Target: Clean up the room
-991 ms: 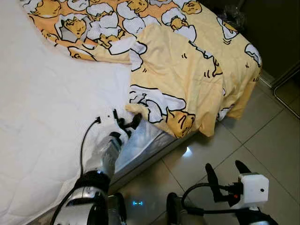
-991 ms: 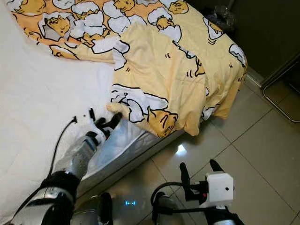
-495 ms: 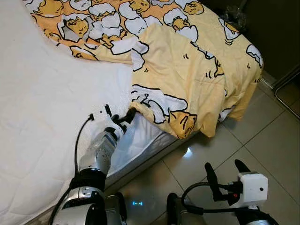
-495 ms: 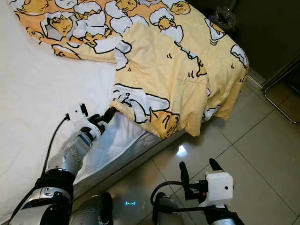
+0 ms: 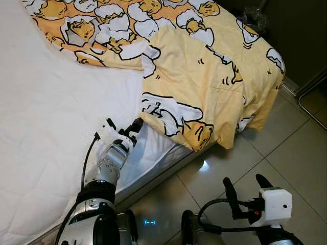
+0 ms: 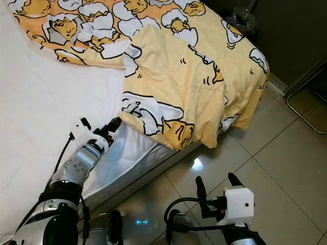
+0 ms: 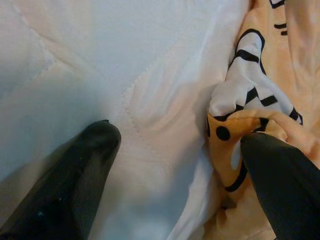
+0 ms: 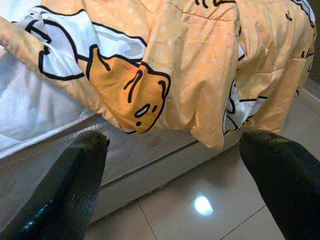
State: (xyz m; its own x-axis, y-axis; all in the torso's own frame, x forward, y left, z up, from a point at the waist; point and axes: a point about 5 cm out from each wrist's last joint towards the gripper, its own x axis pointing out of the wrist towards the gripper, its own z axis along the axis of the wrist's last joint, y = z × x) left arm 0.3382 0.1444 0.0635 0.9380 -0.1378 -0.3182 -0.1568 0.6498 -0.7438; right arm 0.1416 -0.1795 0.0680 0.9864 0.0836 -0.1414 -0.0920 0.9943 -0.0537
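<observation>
A yellow blanket (image 5: 204, 76) printed with cartoon eggs lies crumpled over the far right part of the white bed (image 5: 46, 112). A folded flap of it hangs past the bed's edge. My left gripper (image 5: 134, 127) rests on the mattress at the flap's lower corner (image 7: 240, 105). It stands open, and one finger (image 7: 280, 180) touches the cloth while the other (image 7: 80, 170) lies on the bare sheet. Down over the floor, my right gripper (image 5: 246, 188) is open with nothing in it and looks toward the hanging blanket (image 8: 165, 65).
Glossy beige floor tiles (image 5: 286, 148) run along the right of the bed. A dark cabinet or wall (image 5: 301, 35) stands at the back right, with a clear plastic bag (image 5: 253, 18) at its foot and a thin metal frame (image 5: 311, 92) beside it.
My left gripper has drawn slightly left along the mattress and turned at the wrist, staying at the blanket's corner. The right arm has not moved.
</observation>
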